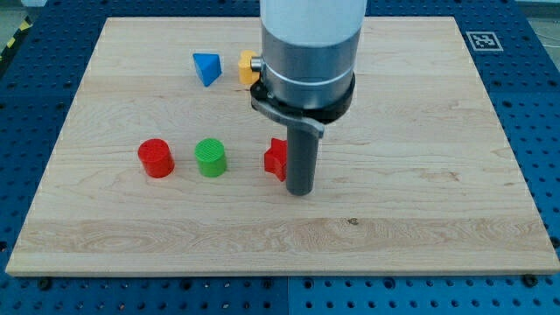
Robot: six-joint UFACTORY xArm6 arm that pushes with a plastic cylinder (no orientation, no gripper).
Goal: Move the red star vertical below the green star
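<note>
A red block [276,158], its shape partly hidden by the rod so it reads as a star only in part, lies near the board's middle. My tip [300,192] rests on the board right against this block's right side, slightly below it. No green star can be made out; the only green block is a green cylinder [210,157] to the left of the red block. The arm's white body hides part of the board above the red block.
A red cylinder [157,158] stands left of the green cylinder. A blue triangular block [206,68] and a yellow block [248,67], half hidden by the arm, lie near the view's top. The wooden board [437,219] sits on a blue perforated table.
</note>
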